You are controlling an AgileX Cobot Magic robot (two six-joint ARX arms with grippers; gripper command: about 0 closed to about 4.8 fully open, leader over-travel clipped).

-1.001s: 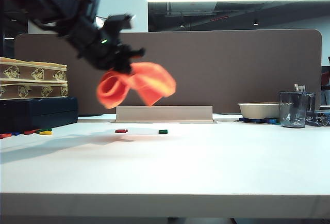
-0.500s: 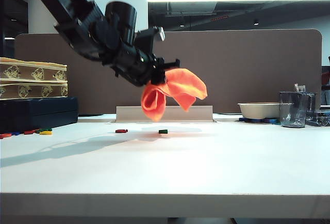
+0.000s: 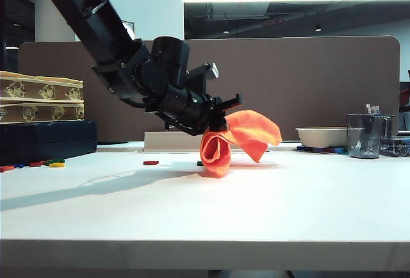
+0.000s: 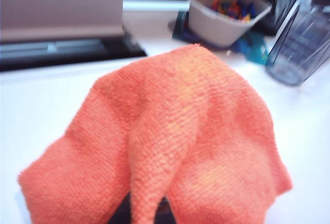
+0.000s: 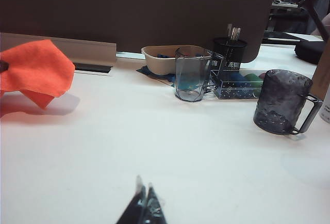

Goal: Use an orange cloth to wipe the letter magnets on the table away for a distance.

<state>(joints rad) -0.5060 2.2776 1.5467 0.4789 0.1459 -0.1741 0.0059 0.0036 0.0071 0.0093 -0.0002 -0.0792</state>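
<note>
Along the far left edge of the surface (image 3: 269, 214), small letter magnets (image 3: 56, 163) in red, blue, yellow and green lie beside a dark case. A single red magnet (image 3: 150, 162) sits further in, apart from that cluster. My left arm slants down from the upper left, and my left gripper (image 3: 218, 124) hangs low over the middle of the surface, toward its far edge, pinching the orange cloth (image 3: 238, 138) tight. The cloth is a bright orange microfibre towel with a nubbly weave, bunched into loose folds: one rolled loop droops down and touches the surface, while a wider flap lifts out to the right, clear of it. In my left wrist view the cloth (image 4: 180, 141) fills most of the picture and hides my gripper's tips. Near the far right edge stand a pale tub (image 3: 321, 137) and a clear tumbler (image 3: 365, 135). My right gripper (image 5: 144, 208) hovers low over the right side of the surface, its tips pressed together, holding nothing.
</note>
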